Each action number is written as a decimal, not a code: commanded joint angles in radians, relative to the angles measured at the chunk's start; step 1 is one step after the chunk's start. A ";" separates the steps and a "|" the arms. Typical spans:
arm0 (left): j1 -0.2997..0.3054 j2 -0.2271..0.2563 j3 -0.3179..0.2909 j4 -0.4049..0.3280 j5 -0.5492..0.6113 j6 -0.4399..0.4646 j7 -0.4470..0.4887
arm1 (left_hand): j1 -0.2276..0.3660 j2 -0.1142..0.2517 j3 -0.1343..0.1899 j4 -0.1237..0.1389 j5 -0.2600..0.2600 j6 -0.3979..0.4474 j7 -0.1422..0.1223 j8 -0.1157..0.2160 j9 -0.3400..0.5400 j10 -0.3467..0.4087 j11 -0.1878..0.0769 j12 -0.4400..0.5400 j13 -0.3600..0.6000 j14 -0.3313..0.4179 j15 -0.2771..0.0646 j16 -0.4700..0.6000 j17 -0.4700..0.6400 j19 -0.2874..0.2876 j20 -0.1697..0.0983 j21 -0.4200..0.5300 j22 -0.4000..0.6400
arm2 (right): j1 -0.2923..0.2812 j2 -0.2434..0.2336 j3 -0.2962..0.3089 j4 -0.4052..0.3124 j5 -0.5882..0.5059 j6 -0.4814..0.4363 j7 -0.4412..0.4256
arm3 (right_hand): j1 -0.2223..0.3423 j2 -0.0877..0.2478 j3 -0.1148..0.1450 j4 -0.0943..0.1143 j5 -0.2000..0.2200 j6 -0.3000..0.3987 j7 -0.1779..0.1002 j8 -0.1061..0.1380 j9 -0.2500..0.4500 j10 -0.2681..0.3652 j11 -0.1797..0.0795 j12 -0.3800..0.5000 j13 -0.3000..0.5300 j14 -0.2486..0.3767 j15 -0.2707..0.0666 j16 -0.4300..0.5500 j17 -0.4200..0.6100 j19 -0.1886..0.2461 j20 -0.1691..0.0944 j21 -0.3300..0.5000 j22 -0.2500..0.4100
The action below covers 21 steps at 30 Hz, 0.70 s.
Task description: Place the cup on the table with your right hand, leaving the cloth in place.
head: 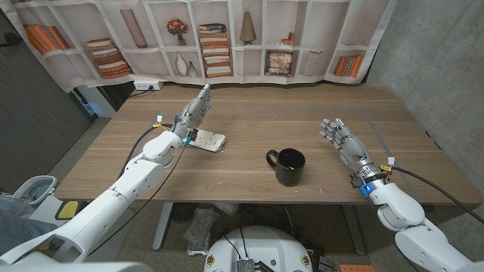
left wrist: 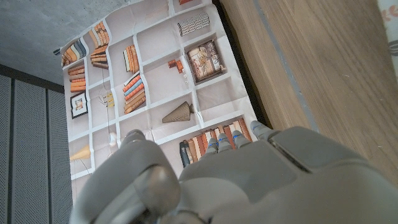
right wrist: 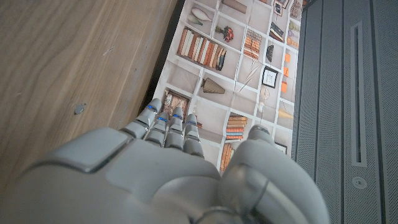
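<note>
A glossy black ceramic cup (head: 288, 166) with a loop handle stands upright on the brown wood-grain table (head: 249, 117), near the front edge and a little right of the middle, its handle turned toward the robot's left. Well to its left lies a small rectangular patterned cloth (head: 209, 140) in white and dark tones, flat on the table and apart from the cup.

The right robot hand (head: 342, 140) hovers to the right of the cup — near it but not touching — with its fingers stretched out together and pointing away from the robot; it grips nothing. In the right wrist view the back of this robot hand (right wrist: 168, 180) shows with the fingers straight, reaching past the table's far edge toward the printed bookshelf backdrop (right wrist: 230, 62).

The left robot hand (head: 194, 112) is raised just behind the cloth, its fingers extended and pointing up and away, released and holding nothing. Its wrist sits right above the cloth's near-left edge; whether it touches the cloth I cannot tell. The left wrist view shows this robot hand (left wrist: 249, 180) from behind, fingers straight, with the backdrop ahead of it.

The bookshelf backdrop hangs behind the table — books, vases and a flower pot printed on it.
</note>
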 commanded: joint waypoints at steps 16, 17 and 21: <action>-0.033 -0.025 0.029 0.026 0.011 0.001 -0.019 | 0.012 0.002 -0.004 -0.006 -0.005 -0.026 -0.002 -0.003 0.002 -0.029 0.001 -0.002 0.002 -0.077 0.004 -0.002 0.004 -0.123 -0.059 -0.008 0.005 | -0.061 0.015 0.009 -0.016 -0.037 0.052 -0.009 | 0.017 0.002 0.004 -0.008 -0.001 0.006 -0.002 -0.005 0.003 0.011 -0.004 -0.007 0.005 0.007 0.001 -0.006 0.003 0.009 0.002 -0.009 0.002; -0.035 -0.026 0.031 0.029 0.011 0.000 -0.021 | 0.012 0.002 -0.004 -0.006 -0.005 -0.025 -0.002 -0.002 0.002 -0.029 0.001 -0.002 0.002 -0.077 0.004 -0.002 0.004 -0.123 -0.059 -0.008 0.005 | -0.063 0.015 0.009 -0.018 -0.038 0.051 -0.010 | 0.017 0.002 0.004 -0.009 -0.001 0.005 -0.003 -0.005 0.003 0.011 -0.005 -0.007 0.005 0.006 0.000 -0.006 0.003 0.010 0.002 -0.009 0.002; -0.038 -0.030 0.033 0.034 0.011 -0.004 -0.025 | 0.013 0.003 -0.005 -0.006 -0.005 -0.025 -0.001 -0.003 0.002 -0.029 0.003 -0.002 0.002 -0.077 0.005 -0.002 0.004 -0.123 -0.059 -0.009 0.005 | -0.072 0.013 0.009 -0.024 -0.043 0.052 -0.011 | 0.019 0.002 0.004 -0.010 -0.002 0.006 -0.002 -0.005 0.003 0.011 -0.004 -0.008 0.005 0.007 -0.001 -0.006 0.003 0.010 0.003 -0.011 0.002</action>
